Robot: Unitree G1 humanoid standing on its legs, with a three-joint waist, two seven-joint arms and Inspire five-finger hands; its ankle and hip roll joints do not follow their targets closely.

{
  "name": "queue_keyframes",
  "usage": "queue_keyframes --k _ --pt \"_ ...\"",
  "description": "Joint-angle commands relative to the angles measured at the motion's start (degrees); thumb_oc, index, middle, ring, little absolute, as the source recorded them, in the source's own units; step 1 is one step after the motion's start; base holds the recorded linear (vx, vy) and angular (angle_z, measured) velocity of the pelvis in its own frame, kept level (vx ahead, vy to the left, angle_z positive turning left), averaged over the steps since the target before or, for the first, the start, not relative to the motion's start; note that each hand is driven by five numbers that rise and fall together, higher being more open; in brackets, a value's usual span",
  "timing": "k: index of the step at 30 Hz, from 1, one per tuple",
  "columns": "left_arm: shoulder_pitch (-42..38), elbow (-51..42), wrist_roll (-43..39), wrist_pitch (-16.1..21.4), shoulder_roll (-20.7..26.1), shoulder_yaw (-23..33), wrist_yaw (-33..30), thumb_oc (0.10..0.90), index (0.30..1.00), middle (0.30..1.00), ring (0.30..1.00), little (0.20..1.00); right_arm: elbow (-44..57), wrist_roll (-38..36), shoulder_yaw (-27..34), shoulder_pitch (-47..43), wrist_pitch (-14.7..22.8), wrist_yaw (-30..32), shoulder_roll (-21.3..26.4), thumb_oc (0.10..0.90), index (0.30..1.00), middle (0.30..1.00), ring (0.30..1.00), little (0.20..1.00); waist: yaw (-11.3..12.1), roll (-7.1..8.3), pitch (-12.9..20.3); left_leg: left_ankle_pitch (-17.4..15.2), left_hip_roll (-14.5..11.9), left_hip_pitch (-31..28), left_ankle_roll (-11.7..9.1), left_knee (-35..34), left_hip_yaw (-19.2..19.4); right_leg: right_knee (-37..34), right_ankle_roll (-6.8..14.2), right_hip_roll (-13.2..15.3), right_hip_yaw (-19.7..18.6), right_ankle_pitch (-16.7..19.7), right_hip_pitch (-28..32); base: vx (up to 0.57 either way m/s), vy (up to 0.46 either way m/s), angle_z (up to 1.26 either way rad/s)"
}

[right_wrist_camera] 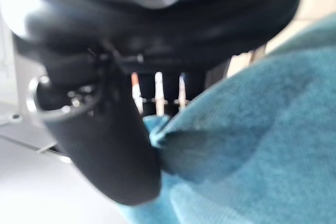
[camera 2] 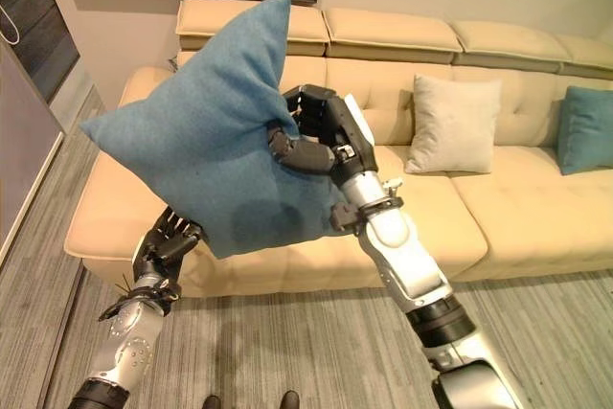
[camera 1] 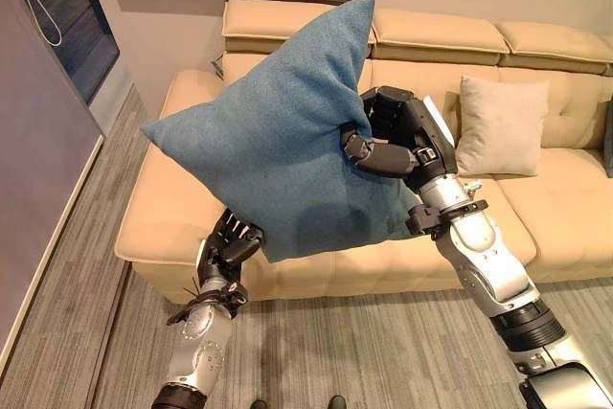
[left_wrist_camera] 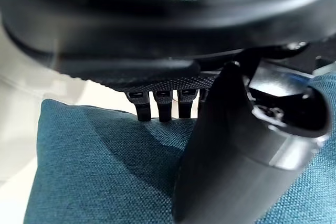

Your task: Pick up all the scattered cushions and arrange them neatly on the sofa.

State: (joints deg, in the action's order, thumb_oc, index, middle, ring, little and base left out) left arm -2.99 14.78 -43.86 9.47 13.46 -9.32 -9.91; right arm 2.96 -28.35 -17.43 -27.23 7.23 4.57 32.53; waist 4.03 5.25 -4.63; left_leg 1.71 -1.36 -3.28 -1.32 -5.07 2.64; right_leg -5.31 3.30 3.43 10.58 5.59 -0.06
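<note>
Left hand (camera 1: 230, 239) open, right hand (camera 1: 388, 136) pinches blue cushion (camera 1: 273, 131), blocking sofa (camera 1: 565, 198); beige cushion (camera 1: 500, 126) at 3 o'clock, teal cushion (camera 2: 584, 129) beyond.

No lettering, numbers, labels or signs can be read anywhere here — not on a cushion, not on the sofa, not on the wall.
</note>
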Motion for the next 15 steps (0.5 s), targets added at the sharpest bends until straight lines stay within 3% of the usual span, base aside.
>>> queue_keyframes --k 1,7,15 --pt "-13.2 -6.5 0.2 8.9 0.2 -5.7 3.7 0.400 0.300 0.300 0.300 0.300 1.2 -0.9 4.9 -10.7 10.0 1.6 -3.4 0.400 0.300 0.300 0.300 0.300 0.4 0.83 8.4 -5.7 -0.6 -0.6 -1.7 0.1 -1.7 0.6 4.9 2.5 3.1 -5.8 3.5 0.00 0.000 0.00" --pt "-12.9 -6.5 1.2 7.8 0.6 -6.6 5.1 0.400 0.300 0.300 0.300 0.300 -0.2 0.8 5.1 -7.6 9.0 1.2 -3.8 0.400 0.300 0.300 0.300 0.300 0.3 0.33 8.2 -5.6 -0.7 -0.7 -1.7 0.1 -1.9 0.6 4.7 2.4 3.1 -6.1 3.6 0.00 -0.015 0.00" --pt "-6.9 -4.1 4.6 4.4 1.9 -6.9 9.7 0.400 0.300 0.300 0.300 0.300 -1.1 5.7 7.7 3.5 6.5 -1.6 -4.8 0.400 0.300 0.300 0.300 0.300 -0.2 -1.27 7.4 -4.8 -1.4 -0.5 -2.3 0.5 -2.9 1.4 3.7 1.9 3.9 -7.5 4.2 -0.02 -0.082 0.02"
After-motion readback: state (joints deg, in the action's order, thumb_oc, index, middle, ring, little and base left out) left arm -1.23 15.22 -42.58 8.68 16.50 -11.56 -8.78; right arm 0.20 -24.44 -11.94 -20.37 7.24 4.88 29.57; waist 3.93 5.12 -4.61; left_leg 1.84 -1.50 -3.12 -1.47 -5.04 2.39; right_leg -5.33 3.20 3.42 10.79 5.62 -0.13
